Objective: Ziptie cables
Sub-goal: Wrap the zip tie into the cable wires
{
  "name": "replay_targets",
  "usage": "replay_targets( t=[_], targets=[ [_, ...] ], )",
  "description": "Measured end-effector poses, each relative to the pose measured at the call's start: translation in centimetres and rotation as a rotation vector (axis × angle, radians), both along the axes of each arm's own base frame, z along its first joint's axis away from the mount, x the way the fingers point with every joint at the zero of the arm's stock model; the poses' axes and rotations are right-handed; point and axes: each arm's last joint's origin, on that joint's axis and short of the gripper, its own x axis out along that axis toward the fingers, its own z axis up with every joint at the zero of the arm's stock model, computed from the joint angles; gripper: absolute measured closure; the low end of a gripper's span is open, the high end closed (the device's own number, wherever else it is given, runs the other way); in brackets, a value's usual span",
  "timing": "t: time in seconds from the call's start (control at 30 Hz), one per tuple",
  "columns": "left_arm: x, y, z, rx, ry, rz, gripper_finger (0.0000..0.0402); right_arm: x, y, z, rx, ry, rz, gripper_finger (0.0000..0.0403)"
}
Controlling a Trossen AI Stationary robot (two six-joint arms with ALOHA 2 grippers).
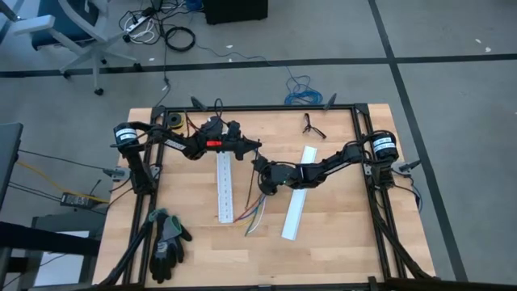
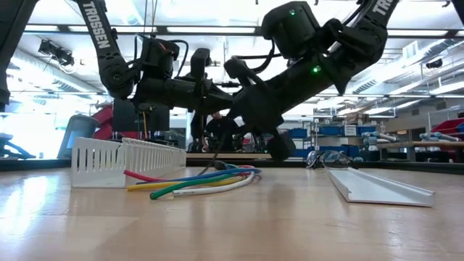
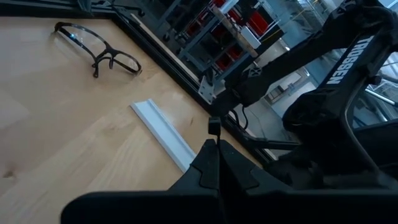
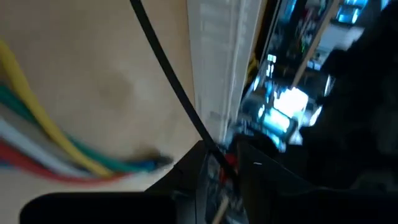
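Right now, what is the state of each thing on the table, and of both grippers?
Left gripper: shut, raised over the table.
Right gripper: part open at the black ziptie, by the cables' end.
Cables: loose on the table, not yet tied.
Slotted strip: lying flat.
Plain strip: lying flat.
Glasses: unfolded, on the table.
Gloves: lying at the table's near left corner.

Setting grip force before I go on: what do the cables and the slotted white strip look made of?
Cables: smooth, glossy coloured jackets that curve loosely on the table, likely soft plastic insulation. Slotted white strip: matte white with straight comb-like slots, probably rigid plastic.
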Motion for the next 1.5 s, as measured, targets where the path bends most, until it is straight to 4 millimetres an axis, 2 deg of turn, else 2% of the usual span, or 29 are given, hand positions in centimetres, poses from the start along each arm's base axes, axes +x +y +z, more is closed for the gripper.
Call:
replay_targets(
  t=[0.27, 0.63, 1.23, 1.5],
  targets=[
    [0.0, 0.0, 0.0, -0.022, -0.002, 0.001, 0.0401, -0.2, 0.4, -0.7, 0.107, 0.056, 0.100, 0.0330],
    [0.0, 0.1, 0.0, -0.012, -0.002, 0.021, 0.0401, -0.2, 3.4, -0.6, 0.281, -0.016, 0.187, 0.0330],
    [0.3, -0.1, 0.5, -0.010, -0.035, 0.040, 0.0401, 0.1, 4.1, 0.2, 0.441, -0.147, 0.195, 0.0378],
    [0.2, 0.1, 0.4, 0.004, -0.018, 0.037, 0.0401, -0.2, 5.6, 0.2, 0.429, -0.157, 0.181, 0.0381]
  ],
)
